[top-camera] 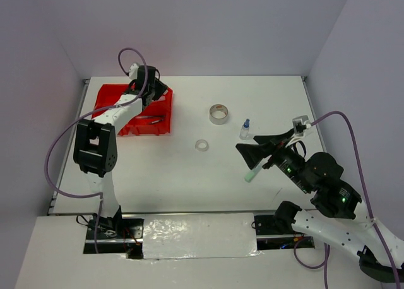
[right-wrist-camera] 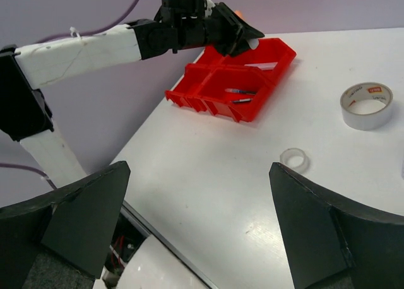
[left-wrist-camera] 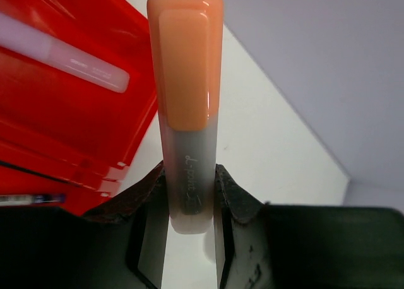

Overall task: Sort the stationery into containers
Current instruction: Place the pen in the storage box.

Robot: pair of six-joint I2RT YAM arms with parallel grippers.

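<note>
Holding the orange-capped marker (left-wrist-camera: 185, 74) pinched in my left gripper (left-wrist-camera: 189, 188) at the red tray's (top-camera: 104, 100) far edge, I judge the next move: centre over a compartment, then release. My right gripper (right-wrist-camera: 197, 188) hangs spread, empty.

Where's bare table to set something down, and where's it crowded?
Free: the wide near strip between the red tray and the clear tape ring; also the far edge behind the grey tape roll. Crowded: around roll, ring, blue-capped bottle and right gripper.

Script on the orange-capped marker (left-wrist-camera: 187, 112) is only partly readable.
</note>
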